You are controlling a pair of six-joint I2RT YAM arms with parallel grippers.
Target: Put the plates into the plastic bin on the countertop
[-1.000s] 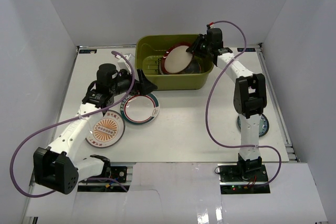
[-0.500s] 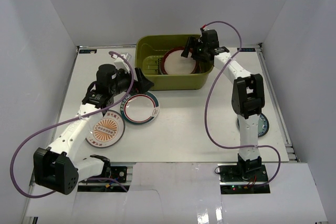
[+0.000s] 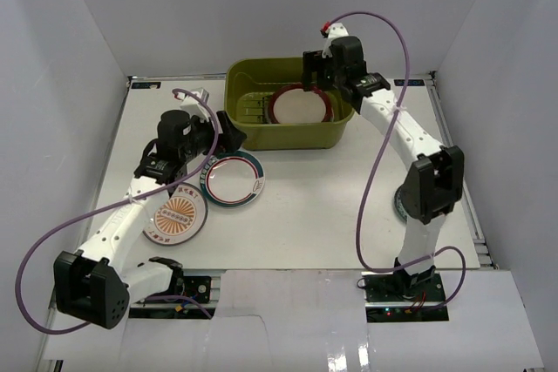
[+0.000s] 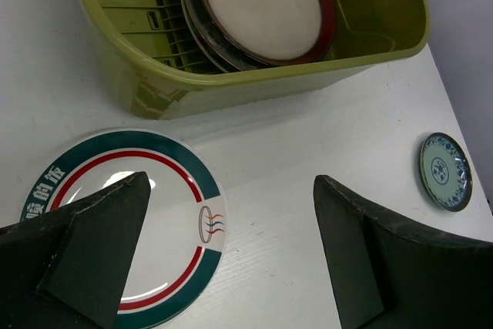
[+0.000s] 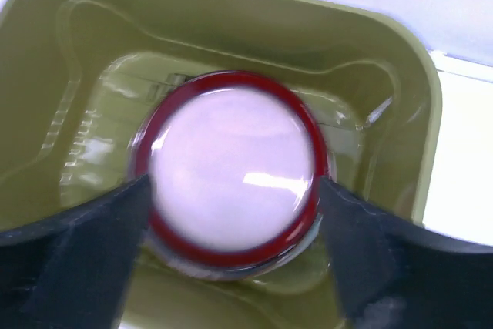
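The olive-green plastic bin (image 3: 288,138) stands at the back of the white countertop (image 3: 331,206). A maroon-rimmed cream plate (image 3: 300,107) lies flat in it on top of other plates (image 4: 199,30). My right gripper (image 3: 312,76) hovers open above that plate (image 5: 231,167), a finger on either side, not touching it. A teal-rimmed white plate (image 3: 233,180) and an orange-sunburst plate (image 3: 174,218) lie on the countertop. My left gripper (image 3: 234,132) hangs open and empty over the teal-rimmed plate's (image 4: 123,221) back edge, just in front of the bin (image 4: 231,86).
A small light-blue plate (image 4: 445,171) lies at the right of the countertop, near the right arm's base. White walls close in the left, back and right sides. The bin's slotted left half (image 3: 251,106) holds no plate.
The right gripper let go of the maroon-rimmed plate, which dropped from tilted to flat on the stack in the bin, then rose and drew back. The left gripper shifted slightly left.
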